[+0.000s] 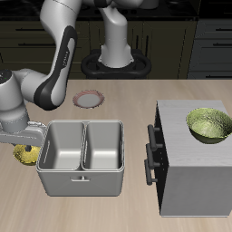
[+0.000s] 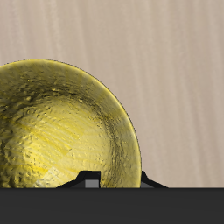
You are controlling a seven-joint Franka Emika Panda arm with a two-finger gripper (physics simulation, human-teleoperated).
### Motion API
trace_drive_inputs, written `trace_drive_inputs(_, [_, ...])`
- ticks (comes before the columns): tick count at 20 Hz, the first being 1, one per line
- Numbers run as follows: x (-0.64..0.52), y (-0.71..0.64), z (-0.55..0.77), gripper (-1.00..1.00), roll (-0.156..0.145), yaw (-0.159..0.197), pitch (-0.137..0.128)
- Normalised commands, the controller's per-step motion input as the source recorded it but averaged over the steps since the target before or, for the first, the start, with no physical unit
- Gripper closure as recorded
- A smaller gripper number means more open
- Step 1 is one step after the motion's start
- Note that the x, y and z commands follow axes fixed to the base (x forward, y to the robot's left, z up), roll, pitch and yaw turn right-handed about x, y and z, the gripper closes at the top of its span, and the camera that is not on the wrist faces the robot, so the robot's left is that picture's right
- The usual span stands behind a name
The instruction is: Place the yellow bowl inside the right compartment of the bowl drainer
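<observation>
The yellow bowl (image 1: 22,157) sits on the table right beside the bowl drainer (image 1: 82,178), against the outer wall of its left basin. My gripper (image 1: 29,145) hangs just over the bowl, open. In the wrist view the bowl (image 2: 61,131) fills much of the picture, and the gripper (image 2: 116,180) has one fingertip (image 2: 87,178) over the bowl's inside and the other outside its rim. The right compartment (image 1: 104,145) is the basin farther from the bowl, and nothing lies in it.
A big grey cabinet (image 1: 195,177) with black handles stands on the other side of the drainer, with a larger greenish bowl (image 1: 208,125) on top. A small red-rimmed plate (image 1: 88,99) lies farther back, near the robot's base.
</observation>
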Motion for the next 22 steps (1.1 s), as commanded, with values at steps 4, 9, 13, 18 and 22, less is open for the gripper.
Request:
trace_drive_inputs(4, [-0.08, 0.04, 0.14, 1.0, 0.014, -0.002, -0.018])
trace_drive_inputs(9, [-0.13, 0.04, 0.2, 1.0, 0.002, -0.008, -0.018])
trace_drive_inputs(13, [-0.15, 0.0, 0.34, 1.0, 0.008, 0.002, -0.042])
trace_drive_inputs(18, [-0.18, -0.02, 0.42, 1.0, -0.003, 0.016, -0.053])
trace_drive_inputs(22, [-0.19, 0.02, 0.46, 1.0, -0.002, -0.003, -0.058])
